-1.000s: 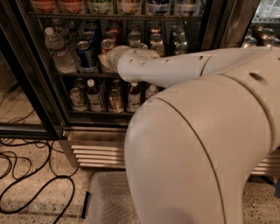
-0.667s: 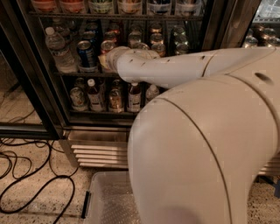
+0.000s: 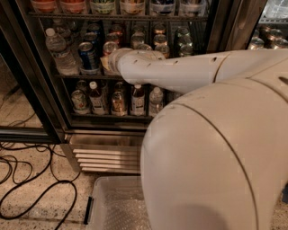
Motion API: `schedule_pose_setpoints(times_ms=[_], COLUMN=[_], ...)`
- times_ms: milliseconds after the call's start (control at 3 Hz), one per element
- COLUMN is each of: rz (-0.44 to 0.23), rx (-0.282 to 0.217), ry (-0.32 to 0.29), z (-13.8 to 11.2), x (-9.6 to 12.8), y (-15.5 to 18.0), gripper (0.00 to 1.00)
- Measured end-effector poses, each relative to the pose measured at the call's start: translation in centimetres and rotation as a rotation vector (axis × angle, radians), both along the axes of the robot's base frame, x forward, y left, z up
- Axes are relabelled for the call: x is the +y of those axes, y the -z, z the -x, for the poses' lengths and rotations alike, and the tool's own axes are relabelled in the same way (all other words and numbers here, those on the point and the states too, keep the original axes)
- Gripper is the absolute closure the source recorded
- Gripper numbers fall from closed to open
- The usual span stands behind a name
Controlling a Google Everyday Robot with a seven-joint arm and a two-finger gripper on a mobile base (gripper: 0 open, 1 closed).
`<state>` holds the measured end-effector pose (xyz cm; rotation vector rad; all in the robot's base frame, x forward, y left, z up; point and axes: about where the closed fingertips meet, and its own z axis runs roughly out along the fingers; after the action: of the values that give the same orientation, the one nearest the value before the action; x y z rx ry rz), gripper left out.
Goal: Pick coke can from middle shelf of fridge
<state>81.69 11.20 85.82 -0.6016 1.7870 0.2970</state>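
The fridge [image 3: 227, 27] stands open in front of me, with a ribbed steel base grille [image 3: 108, 155]. My white arm reaches in from the right to the middle shelf [image 3: 76, 76]. My gripper [image 3: 108, 63] is at the arm's far end, among the cans at the shelf's left-centre, mostly hidden by the wrist. A red coke can [image 3: 110, 46] with a silver top stands right behind it, touching or nearly so. A blue Pepsi can [image 3: 88, 55] stands just to the left, and a water bottle [image 3: 58, 50] further left.
Bottles stand on the lower shelf [image 3: 118, 99] and containers on the upper shelf [image 3: 103, 6]. The fridge's door frame [image 3: 27, 94] stands at the left. Black cables [image 3: 40, 193] lie on the floor. A white plastic bin [image 3: 114, 206] sits below. My arm's large shell [image 3: 216, 157] fills the right.
The arm's near shell has shifted slightly to the right. The gripper end stays at the same spot on the middle shelf.
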Motion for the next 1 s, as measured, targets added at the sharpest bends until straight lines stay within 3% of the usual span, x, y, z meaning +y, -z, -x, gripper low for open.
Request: schedule_pose_setpoints(times_ms=[667, 1000], rz=[-0.032, -0.032], rx=[0.065, 0.065], ry=[-0.004, -0.004], z=[1.05, 1.05], x=[0.68, 0.68], y=[0.32, 0.32], gripper=[1.0, 1.0])
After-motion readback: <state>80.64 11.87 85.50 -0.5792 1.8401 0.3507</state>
